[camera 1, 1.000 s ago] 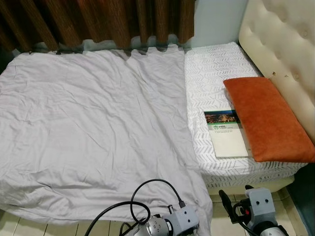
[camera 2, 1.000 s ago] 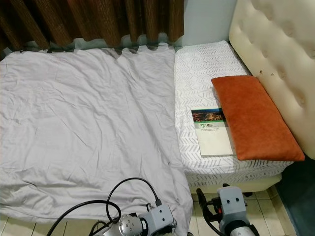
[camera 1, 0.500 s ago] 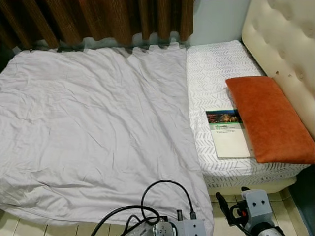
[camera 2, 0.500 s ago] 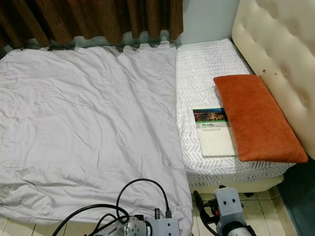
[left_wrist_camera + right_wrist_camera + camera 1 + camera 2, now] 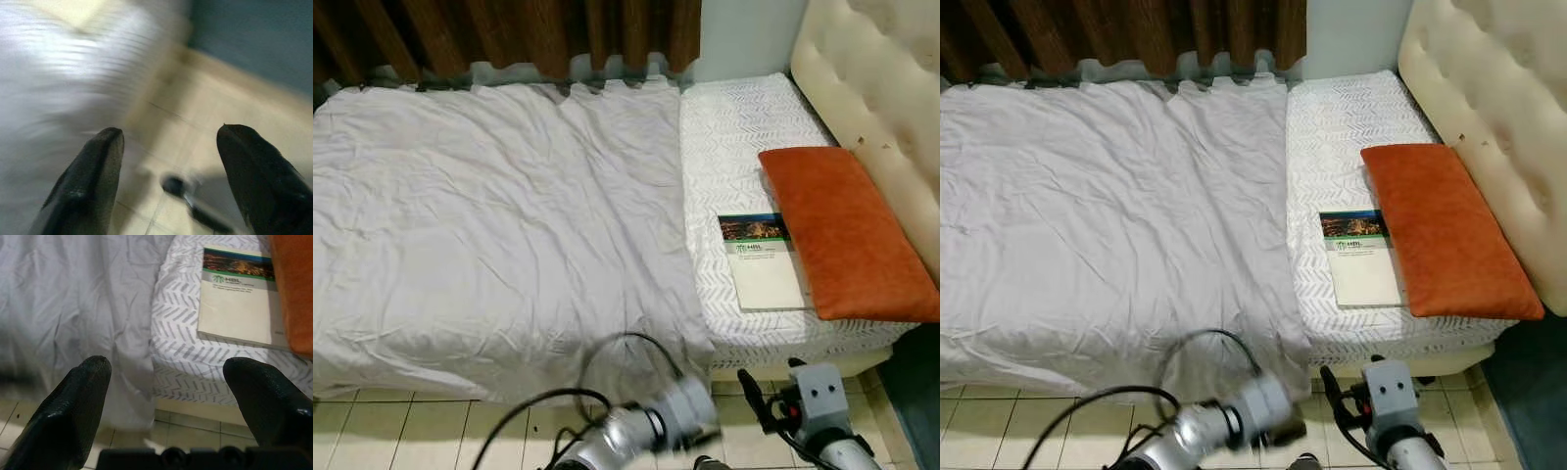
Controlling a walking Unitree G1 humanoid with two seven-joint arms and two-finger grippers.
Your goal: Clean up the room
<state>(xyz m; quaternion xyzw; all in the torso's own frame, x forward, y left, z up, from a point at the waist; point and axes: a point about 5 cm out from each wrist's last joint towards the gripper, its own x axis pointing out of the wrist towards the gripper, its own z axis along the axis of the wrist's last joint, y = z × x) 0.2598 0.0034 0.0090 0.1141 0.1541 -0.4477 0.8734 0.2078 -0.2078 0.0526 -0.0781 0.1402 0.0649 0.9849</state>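
A bed fills the scene, with a grey blanket (image 5: 499,215) spread over most of it and a white patterned sheet (image 5: 734,137) bare on the right. On that sheet lies a book (image 5: 761,260) beside an orange pillow (image 5: 847,230). My right gripper (image 5: 166,396) hovers low over the tiled floor at the bed's front edge, open and empty, facing the book (image 5: 237,296). My left arm (image 5: 636,436) shows blurred below the blanket's edge. Its gripper (image 5: 168,171) is open and empty above the floor tiles.
A cream tufted headboard (image 5: 876,78) stands along the right. Brown curtains (image 5: 509,29) hang behind the bed. Beige floor tiles (image 5: 401,431) run along the front, and a dark blue wall stands at the right.
The blanket's front edge has moved back, so more floor shows in front of the bed. My left arm has swung and is blurred. The right gripper has held its place.
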